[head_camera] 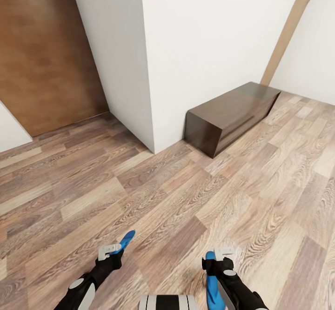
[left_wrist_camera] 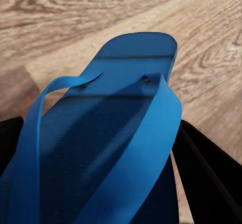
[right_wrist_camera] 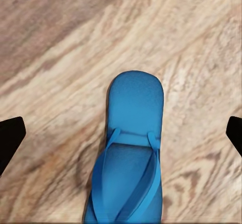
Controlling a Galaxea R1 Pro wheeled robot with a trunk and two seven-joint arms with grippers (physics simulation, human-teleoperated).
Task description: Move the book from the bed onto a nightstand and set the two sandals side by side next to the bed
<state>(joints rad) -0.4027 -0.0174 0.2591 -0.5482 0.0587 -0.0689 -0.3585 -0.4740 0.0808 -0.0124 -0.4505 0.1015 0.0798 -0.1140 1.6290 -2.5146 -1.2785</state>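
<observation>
Sandals, flat bright-blue flip-flops, are at the head view's lower edge: left gripper [head_camera: 113,250] clamps one [head_camera: 125,241], right gripper [head_camera: 218,260] is open above another [head_camera: 212,284] on the floor. We judge them light and floppy (pinch the sole, not the straps).

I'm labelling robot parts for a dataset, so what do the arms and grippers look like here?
Both arms are matte black with light grey rounded joint covers. The left gripper and right gripper carry small white blocky housings at the top; in the wrist views their jaws look black. No cables or markings visible.

Two blue sandals [head_camera: 125,241] [head_camera: 212,282], one long dark-brown cabinet [head_camera: 232,115], one wooden door [head_camera: 42,54].
</observation>
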